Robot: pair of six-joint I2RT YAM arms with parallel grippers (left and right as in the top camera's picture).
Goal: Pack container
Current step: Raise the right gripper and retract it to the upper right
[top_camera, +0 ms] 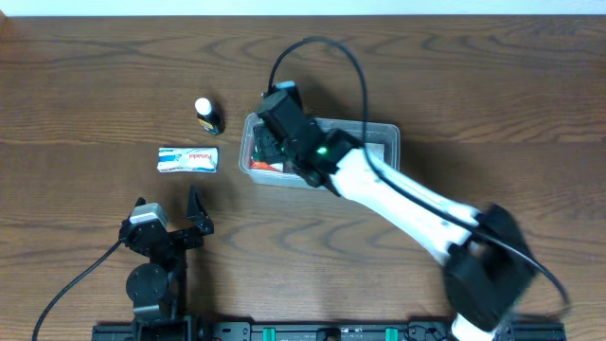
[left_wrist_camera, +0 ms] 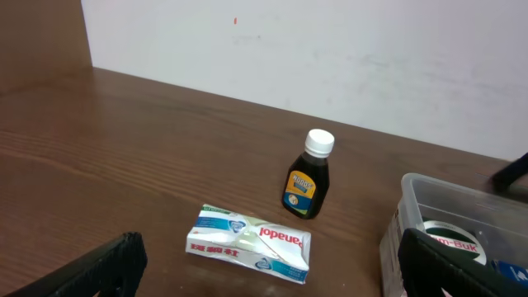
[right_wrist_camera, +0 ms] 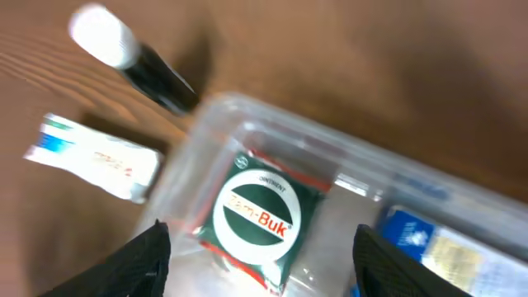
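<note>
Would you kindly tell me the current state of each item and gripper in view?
container: upright, no lid on, partly filled.
Zam-Buk packet: lying inside the container.
blue packet: inside the container.
Panadol box: lying flat on the table, outside the container.
bottle: upright, capped, on the table.
left gripper: open, empty.
right gripper: open, empty, over the container.

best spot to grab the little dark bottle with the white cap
Likely the bottle at its white cap and neck, coming down from above. It stands upright and is round and narrow, so open jaws can straddle it; the Panadol box lying nearby hinders a low approach.
</note>
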